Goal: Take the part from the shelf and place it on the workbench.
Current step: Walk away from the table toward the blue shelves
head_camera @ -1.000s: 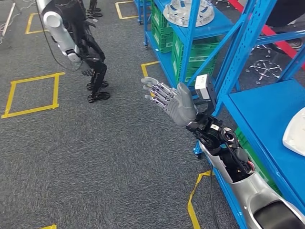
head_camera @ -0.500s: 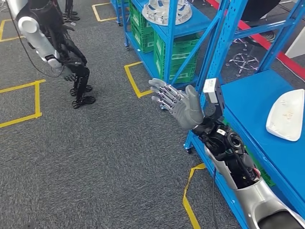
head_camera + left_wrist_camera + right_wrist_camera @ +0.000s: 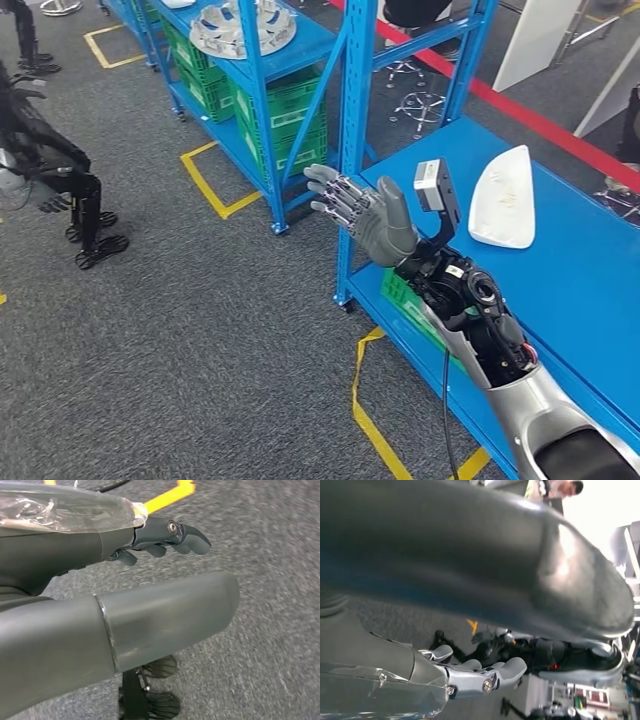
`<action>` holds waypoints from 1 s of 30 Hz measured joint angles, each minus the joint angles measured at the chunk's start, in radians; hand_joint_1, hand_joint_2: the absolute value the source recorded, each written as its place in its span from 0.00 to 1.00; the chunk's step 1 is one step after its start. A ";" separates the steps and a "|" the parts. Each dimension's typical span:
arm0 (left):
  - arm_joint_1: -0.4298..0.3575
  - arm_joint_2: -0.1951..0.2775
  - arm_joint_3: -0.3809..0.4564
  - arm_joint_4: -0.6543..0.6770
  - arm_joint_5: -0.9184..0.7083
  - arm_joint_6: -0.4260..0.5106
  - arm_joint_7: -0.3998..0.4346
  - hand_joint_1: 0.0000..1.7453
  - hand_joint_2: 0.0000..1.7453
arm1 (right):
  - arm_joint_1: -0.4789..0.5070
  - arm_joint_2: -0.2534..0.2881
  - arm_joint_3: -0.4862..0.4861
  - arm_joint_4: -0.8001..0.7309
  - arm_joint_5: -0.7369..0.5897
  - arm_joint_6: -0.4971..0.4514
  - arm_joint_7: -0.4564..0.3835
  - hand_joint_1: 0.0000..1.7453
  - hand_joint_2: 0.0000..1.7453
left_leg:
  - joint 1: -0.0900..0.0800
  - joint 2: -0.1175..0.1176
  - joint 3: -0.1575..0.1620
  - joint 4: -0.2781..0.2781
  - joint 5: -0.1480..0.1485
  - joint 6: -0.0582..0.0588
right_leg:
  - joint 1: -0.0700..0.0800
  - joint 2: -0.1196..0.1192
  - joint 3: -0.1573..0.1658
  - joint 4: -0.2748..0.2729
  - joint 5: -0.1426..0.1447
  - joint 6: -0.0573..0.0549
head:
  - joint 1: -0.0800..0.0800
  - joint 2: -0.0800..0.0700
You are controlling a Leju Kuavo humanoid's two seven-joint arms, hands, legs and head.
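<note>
A flat white part (image 3: 502, 197) lies on the blue shelf board (image 3: 581, 290) at my right. My right hand (image 3: 364, 212) is raised in front of the shelf's blue upright post (image 3: 353, 130), to the left of the part and well apart from it. Its fingers are spread and it holds nothing. The right wrist view shows its fingers (image 3: 486, 676) apart from the thumb, with nothing between them. My left hand (image 3: 158, 615) hangs over the grey carpet, its fingers (image 3: 177, 532) loosely extended and empty.
A second blue rack at the back carries a round silver part (image 3: 234, 25) above green crates (image 3: 290, 110). Another green crate (image 3: 404, 300) sits under the near shelf. Another robot's dark legs (image 3: 72, 190) stand at the left. Yellow tape (image 3: 215, 190) marks the carpet.
The camera has turned to the right, so the near blue shelf and the white part sit closer to mid-picture. My right hand keeps the same raised, spread pose.
</note>
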 joint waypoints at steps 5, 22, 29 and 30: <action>-0.005 -0.002 0.000 0.000 -0.001 -0.001 0.002 0.00 0.00 | 0.003 -0.002 -0.007 -0.004 0.000 0.000 0.001 0.00 0.00 | -0.002 0.013 0.027 -0.063 0.016 0.021 | -0.002 0.021 -0.021 0.011 -0.003 0.030 | 0.006 0.000; -0.009 -0.004 0.000 0.000 -0.001 -0.001 0.004 0.00 0.00 | 0.007 -0.003 -0.012 -0.004 0.001 0.003 -0.003 0.00 0.00 | -0.008 0.132 0.047 -0.023 -0.046 -0.005 | 0.001 -0.111 0.003 0.003 -0.012 0.002 | 0.034 0.000; -0.005 -0.003 0.000 0.000 0.004 0.003 -0.006 0.00 0.00 | 0.006 -0.003 -0.007 -0.004 0.004 0.002 -0.001 0.00 0.00 | -0.010 0.042 -0.076 0.148 -0.057 0.005 | 0.004 -0.024 0.006 0.002 -0.008 -0.008 | 0.002 0.000; -0.005 -0.002 0.000 0.000 0.005 0.003 -0.007 0.00 0.00 | 0.006 -0.003 -0.006 -0.004 0.004 0.002 -0.001 0.00 0.00 | -0.010 0.019 -0.044 0.067 -0.017 0.011 | 0.003 -0.011 0.006 0.003 -0.009 -0.007 | 0.001 0.000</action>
